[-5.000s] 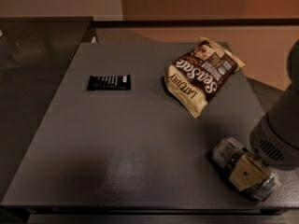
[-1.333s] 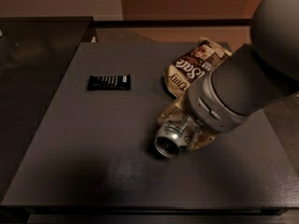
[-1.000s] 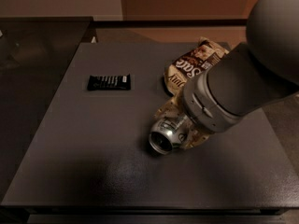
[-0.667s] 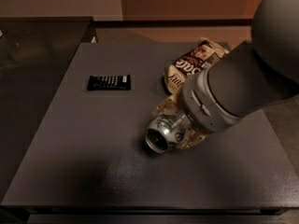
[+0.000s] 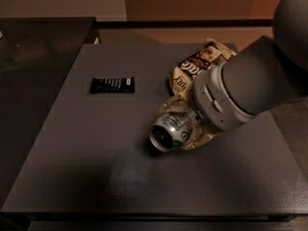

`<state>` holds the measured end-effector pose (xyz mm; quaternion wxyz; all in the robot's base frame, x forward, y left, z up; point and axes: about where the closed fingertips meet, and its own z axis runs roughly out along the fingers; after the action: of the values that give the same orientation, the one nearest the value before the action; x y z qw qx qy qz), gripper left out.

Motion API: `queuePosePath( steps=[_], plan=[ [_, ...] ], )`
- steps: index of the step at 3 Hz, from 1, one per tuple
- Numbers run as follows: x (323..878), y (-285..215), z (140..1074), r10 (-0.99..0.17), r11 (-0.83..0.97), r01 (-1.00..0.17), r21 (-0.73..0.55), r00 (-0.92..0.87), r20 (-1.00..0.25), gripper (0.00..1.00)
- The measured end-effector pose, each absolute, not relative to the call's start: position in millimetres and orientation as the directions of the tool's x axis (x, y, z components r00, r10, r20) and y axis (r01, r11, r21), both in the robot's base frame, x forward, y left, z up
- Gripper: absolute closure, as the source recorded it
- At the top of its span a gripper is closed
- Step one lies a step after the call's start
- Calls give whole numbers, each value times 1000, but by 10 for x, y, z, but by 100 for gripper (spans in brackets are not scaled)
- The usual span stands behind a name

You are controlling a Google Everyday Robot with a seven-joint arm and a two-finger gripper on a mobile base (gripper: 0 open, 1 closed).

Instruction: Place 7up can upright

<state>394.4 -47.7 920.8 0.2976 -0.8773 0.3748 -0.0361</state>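
The 7up can is a silvery can with green print, tilted on its side with its silver top facing the lower left, over the middle of the dark table. My gripper is shut on the can, its cream fingers clasping the can's body from the right. The big grey arm reaches in from the upper right and hides the rest of the gripper. I cannot tell whether the can touches the table.
A brown-and-cream snack bag lies just behind the gripper, partly hidden by the arm. A flat black wrapped bar lies to the left of centre. The table's front edge runs along the bottom of the view.
The gripper has carried the can from the table's right front corner toward the middle, and over the last second a little further left. The bag and bar have not moved.
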Motion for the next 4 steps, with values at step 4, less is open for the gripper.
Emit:
queuePosePath(
  steps=[4],
  plan=[
    [4082,-654,9515,-669,-365,-785,-501,595,-445,100]
  ],
)
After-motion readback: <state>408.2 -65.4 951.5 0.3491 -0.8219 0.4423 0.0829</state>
